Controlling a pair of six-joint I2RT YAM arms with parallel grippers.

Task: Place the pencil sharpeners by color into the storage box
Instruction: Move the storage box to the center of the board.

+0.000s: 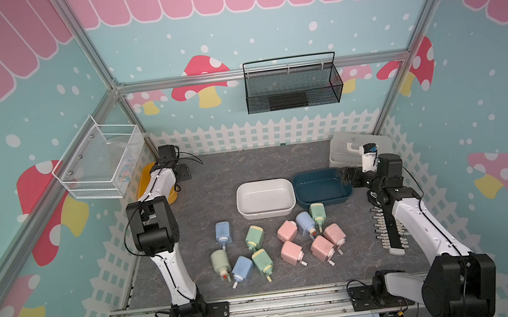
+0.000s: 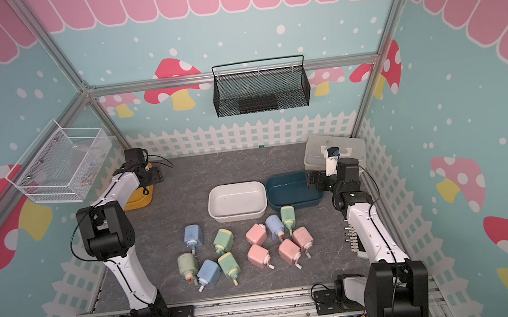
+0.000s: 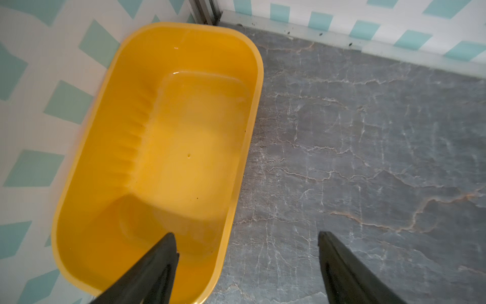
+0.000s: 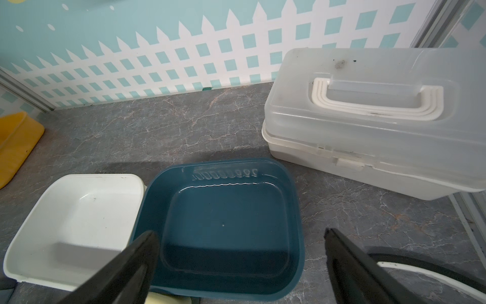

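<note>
Several pencil sharpeners lie loose on the grey table in both top views: pink ones [image 1: 292,251], green ones [image 1: 254,237] and blue ones [image 1: 223,232], crank stubs pointing different ways. Behind them stand an empty white storage box [image 1: 265,198] and an empty dark blue one [image 1: 322,190]. A yellow one [image 3: 163,147] sits in the far left corner. My left gripper [image 3: 245,233] hangs open over the yellow box's rim, holding nothing. My right gripper [image 4: 239,231] is open and empty above the blue box's [image 4: 226,223] right end. A green sharpener's edge [image 4: 160,298] peeks out below that box.
A translucent lidded case with a white handle [image 1: 358,151] stands at the back right. A grey pegged strip [image 1: 389,232] lies under the right arm. A black mesh basket [image 1: 292,87] hangs on the back wall and a white wire basket [image 1: 98,162] on the left wall.
</note>
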